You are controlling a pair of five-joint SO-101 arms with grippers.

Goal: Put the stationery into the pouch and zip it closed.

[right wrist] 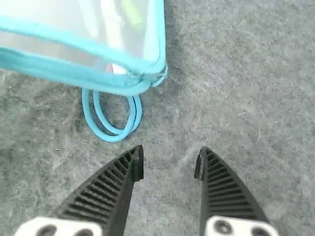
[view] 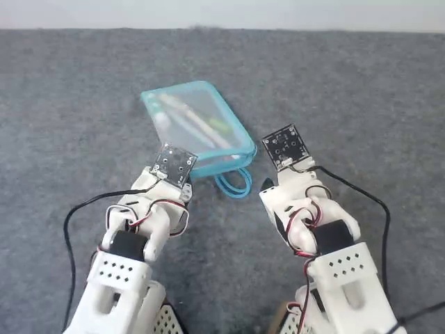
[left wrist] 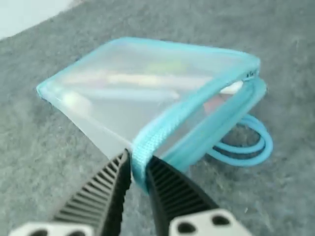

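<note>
A clear pouch (view: 198, 125) with teal trim lies on the grey carpet, with pens and other stationery (view: 191, 118) inside it. In the left wrist view the pouch (left wrist: 142, 88) has its near corner lifted, and my left gripper (left wrist: 138, 169) is shut on the teal zipper edge (left wrist: 147, 142) at that corner. A teal cord loop (view: 235, 183) trails from the pouch's other near corner. My right gripper (right wrist: 167, 162) is open just above the carpet, a little short of the loop (right wrist: 112, 120) and the zipper pull (right wrist: 157, 76), holding nothing.
Grey carpet (view: 361, 97) spreads on all sides of the pouch. A pale wall strip (view: 222, 14) runs along the far edge. Black cables (view: 76, 209) loop beside each arm.
</note>
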